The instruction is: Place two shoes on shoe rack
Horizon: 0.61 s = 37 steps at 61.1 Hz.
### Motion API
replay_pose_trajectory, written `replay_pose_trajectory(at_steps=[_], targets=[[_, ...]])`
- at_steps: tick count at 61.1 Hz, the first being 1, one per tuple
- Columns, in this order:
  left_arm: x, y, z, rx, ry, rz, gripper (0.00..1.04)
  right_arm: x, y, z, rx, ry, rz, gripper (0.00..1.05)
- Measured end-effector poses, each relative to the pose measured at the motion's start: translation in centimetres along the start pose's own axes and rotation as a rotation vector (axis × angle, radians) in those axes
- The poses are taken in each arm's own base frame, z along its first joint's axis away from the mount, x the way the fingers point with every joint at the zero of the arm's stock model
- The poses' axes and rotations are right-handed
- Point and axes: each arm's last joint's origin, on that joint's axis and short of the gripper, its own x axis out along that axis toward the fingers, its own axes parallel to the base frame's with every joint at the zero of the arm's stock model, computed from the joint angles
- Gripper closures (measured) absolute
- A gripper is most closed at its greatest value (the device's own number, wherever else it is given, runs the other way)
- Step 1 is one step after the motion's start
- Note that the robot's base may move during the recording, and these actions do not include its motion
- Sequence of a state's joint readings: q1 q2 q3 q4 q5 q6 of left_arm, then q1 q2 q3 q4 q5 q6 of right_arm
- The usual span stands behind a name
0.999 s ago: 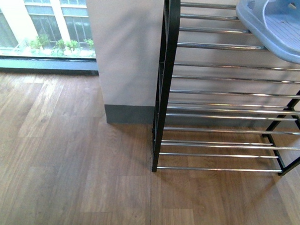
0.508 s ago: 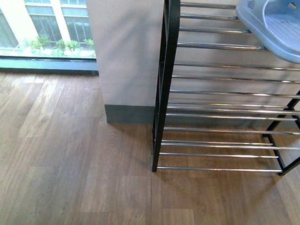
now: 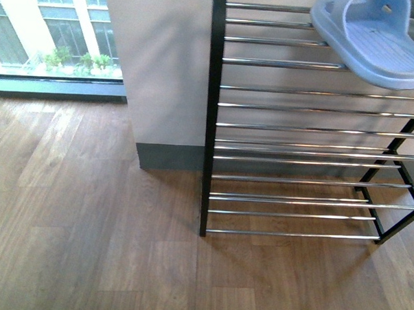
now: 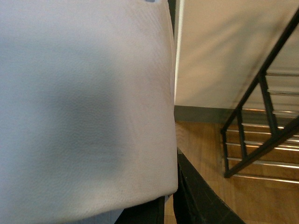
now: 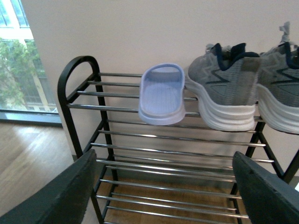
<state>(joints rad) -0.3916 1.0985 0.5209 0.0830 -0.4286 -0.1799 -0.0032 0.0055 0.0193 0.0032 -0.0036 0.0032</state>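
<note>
Right wrist view: right gripper (image 5: 163, 186) wide open, empty, facing shoe rack (image 5: 79, 84); left gripper's state unclear.

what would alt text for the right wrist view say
A pale blue slipper and two grey sneakers sit on the top shelf of a black-framed shoe rack against a wall; the open right hand frames the view.
</note>
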Motion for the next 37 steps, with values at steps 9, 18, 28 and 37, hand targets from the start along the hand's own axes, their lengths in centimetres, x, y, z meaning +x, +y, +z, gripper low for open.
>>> replay_pose_trajectory(at_steps=[9,18,28,37], targets=[[-0.01,-0.04,-0.01,0.000,0.001,-0.006,1.03,0.00,-0.01,0.00,0.000,0.000,-0.002,0.09],[-0.07,-0.26,-0.06,0.006,0.003,-0.023,1.03,0.00,-0.01,-0.02,0.000,0.002,-0.008,0.09],[-0.03,-0.15,-0.05,0.004,0.002,-0.011,1.03,0.00,0.00,-0.02,0.000,0.002,-0.005,0.09],[-0.02,-0.12,-0.05,0.003,0.002,-0.009,1.03,0.00,0.01,-0.02,0.000,0.002,-0.004,0.09]])
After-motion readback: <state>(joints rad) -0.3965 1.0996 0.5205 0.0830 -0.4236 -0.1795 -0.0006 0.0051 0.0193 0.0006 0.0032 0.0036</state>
